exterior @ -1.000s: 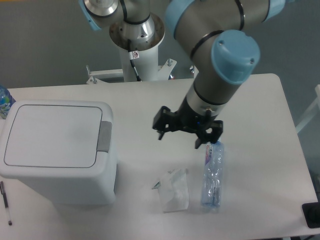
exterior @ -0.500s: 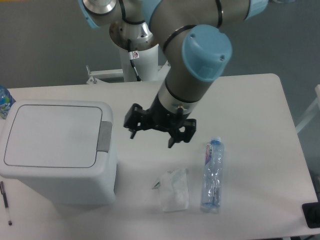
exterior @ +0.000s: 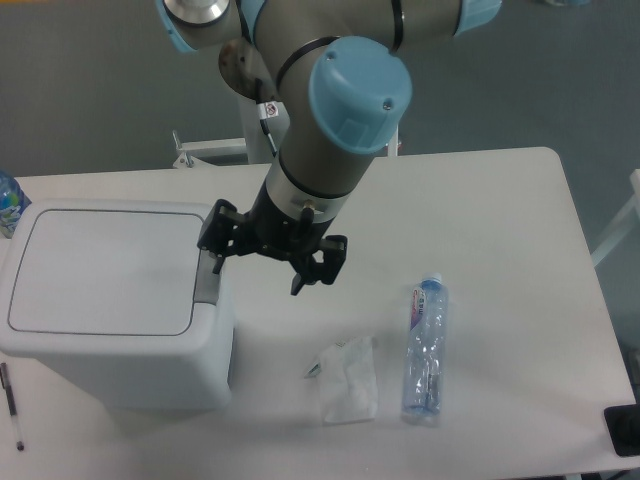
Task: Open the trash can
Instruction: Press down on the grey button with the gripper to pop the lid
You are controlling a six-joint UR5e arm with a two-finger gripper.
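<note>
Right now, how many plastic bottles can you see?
2. One clear plastic water bottle lies on the table right of the crumpled wrapper; a second bottle peeks in at the left edge, mostly cut off.

You see the gripper (exterior: 262,258), jaws apart, over the trash can (exterior: 115,300) latch edge; 1 bottle (exterior: 424,350) and a wrapper (exterior: 347,378) lie right.

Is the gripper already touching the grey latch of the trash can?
Cannot tell. In the camera view, the gripper overlaps the grey latch of the trash can from above, hiding any gap.
</note>
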